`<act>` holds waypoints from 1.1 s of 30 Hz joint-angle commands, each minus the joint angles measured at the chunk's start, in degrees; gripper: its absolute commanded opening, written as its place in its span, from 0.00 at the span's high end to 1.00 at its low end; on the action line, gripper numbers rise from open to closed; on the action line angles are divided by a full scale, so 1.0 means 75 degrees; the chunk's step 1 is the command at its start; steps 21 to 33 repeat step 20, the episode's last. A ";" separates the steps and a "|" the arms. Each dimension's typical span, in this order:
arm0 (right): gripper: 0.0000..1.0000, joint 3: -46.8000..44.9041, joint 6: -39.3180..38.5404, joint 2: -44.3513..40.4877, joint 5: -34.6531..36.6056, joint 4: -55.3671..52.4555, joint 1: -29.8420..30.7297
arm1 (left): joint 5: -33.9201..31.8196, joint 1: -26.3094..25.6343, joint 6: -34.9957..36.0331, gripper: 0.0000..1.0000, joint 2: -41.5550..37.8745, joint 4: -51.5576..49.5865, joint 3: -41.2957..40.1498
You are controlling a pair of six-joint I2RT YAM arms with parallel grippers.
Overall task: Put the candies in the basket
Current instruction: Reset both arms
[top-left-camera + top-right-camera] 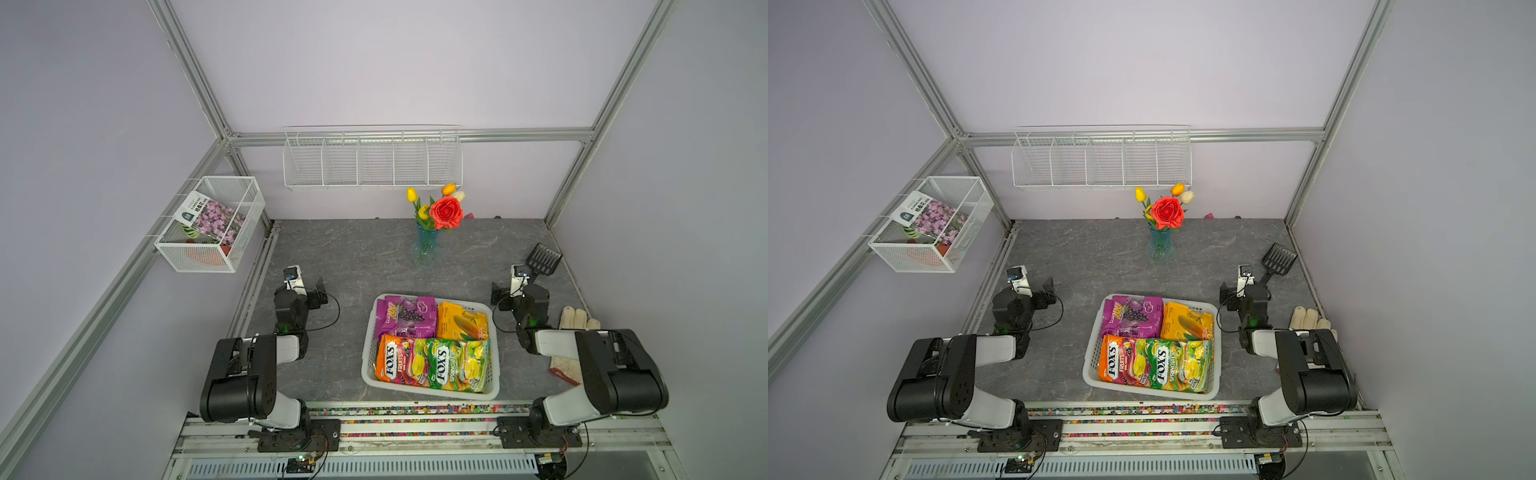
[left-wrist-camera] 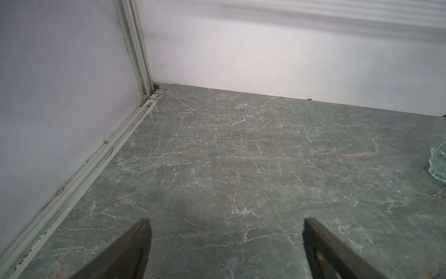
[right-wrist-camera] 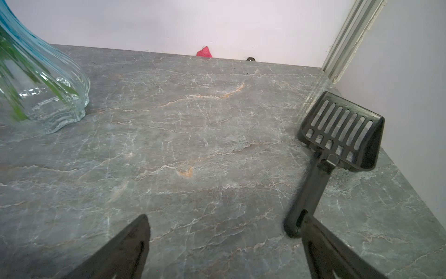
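The white basket (image 1: 368, 353) (image 1: 1090, 361) stands on the grey table between the two arms. Several candies lie flat inside it: a purple grape bag (image 1: 405, 318) and an orange mango bag (image 1: 461, 322) at the far end, an orange FOX'S bag (image 1: 399, 360) and a green FOX'S bag (image 1: 455, 365) at the near end. My left gripper (image 1: 305, 289) (image 2: 226, 221) rests left of the basket, open over bare table. To the right of the basket sits my right gripper (image 1: 509, 291) (image 3: 224, 217), open and empty, one finger beside a scoop handle.
A glass vase of flowers (image 1: 427, 245) (image 3: 43, 96) stands behind the basket. A black slotted scoop (image 1: 542, 259) (image 3: 342, 130) lies at the back right, a white glove (image 1: 575, 320) under the right arm. A wire cube basket (image 1: 210, 226) and a long wire rack (image 1: 372, 160) hang on the walls.
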 commanded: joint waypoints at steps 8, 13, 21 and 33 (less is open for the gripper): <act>0.01 0.0070 0.0225 0.0071 0.0298 -0.0130 -0.0034 | -0.0040 0.0046 -0.0050 0.00 0.0097 -0.0099 0.0085; 0.01 0.0111 0.0225 0.0089 0.0289 -0.0172 -0.0052 | -0.0033 0.0053 -0.0052 0.00 0.0091 -0.0099 0.0074; 0.01 0.0062 0.0225 0.0059 0.0298 -0.0124 -0.0048 | -0.0030 0.0058 -0.0053 0.00 0.0095 -0.0098 0.0076; 0.01 0.0062 0.0225 0.0059 0.0298 -0.0124 -0.0048 | -0.0030 0.0058 -0.0053 0.00 0.0095 -0.0098 0.0076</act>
